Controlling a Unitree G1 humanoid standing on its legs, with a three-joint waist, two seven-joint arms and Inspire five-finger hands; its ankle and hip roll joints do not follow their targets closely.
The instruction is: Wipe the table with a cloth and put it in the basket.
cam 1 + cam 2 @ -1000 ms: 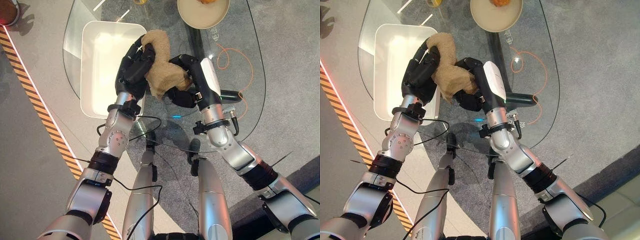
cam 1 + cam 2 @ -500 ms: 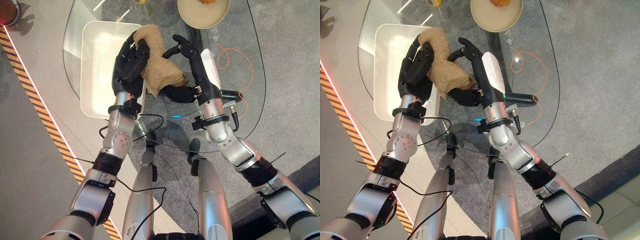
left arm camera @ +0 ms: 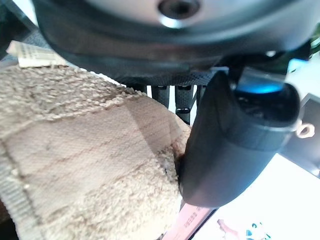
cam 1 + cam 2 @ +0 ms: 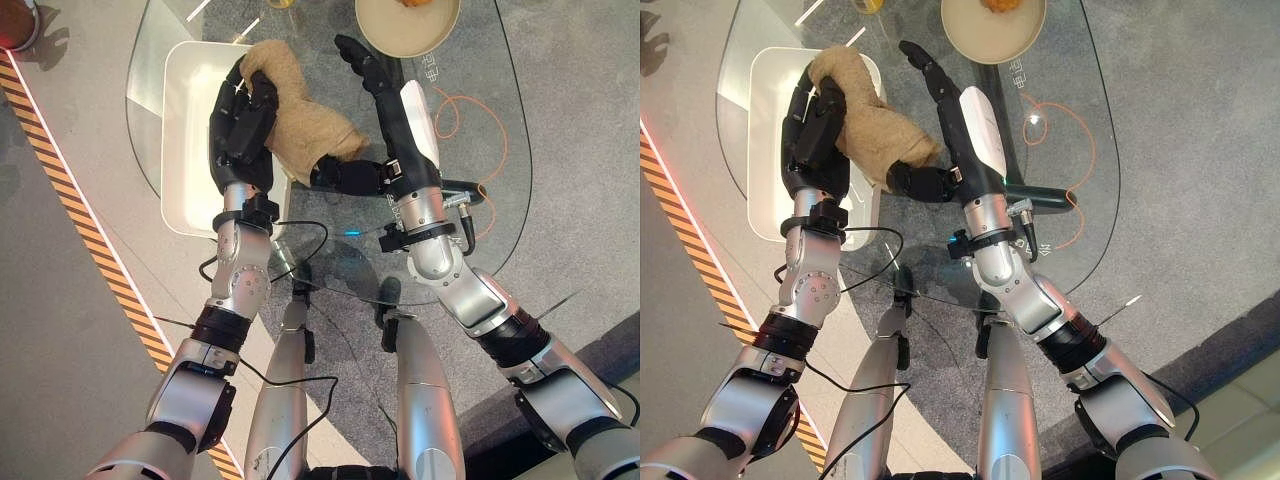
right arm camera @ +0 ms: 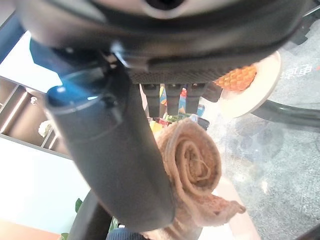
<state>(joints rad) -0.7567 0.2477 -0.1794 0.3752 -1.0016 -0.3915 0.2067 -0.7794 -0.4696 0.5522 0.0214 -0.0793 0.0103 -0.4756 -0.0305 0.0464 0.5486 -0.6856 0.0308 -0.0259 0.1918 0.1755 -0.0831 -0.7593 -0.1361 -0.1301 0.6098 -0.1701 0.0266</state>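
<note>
A tan terry cloth hangs bunched above the glass table, its upper end over the right rim of the white basket. My left hand is shut on the cloth from the basket side; in the left wrist view the thumb presses into the cloth. Just right of the cloth, my right hand is open with its fingers stretched straight toward the far edge, and its thumb touches the cloth's lower corner. The rolled cloth shows beyond that hand's thumb.
A cream plate with orange food sits at the table's far edge, and a yellow glass stands to its left. An orange cable loops under the glass. Yellow-black floor tape runs along the left.
My right hand has let go of the cloth and straightened its fingers. My left hand has carried the cloth left, over the basket's rim.
</note>
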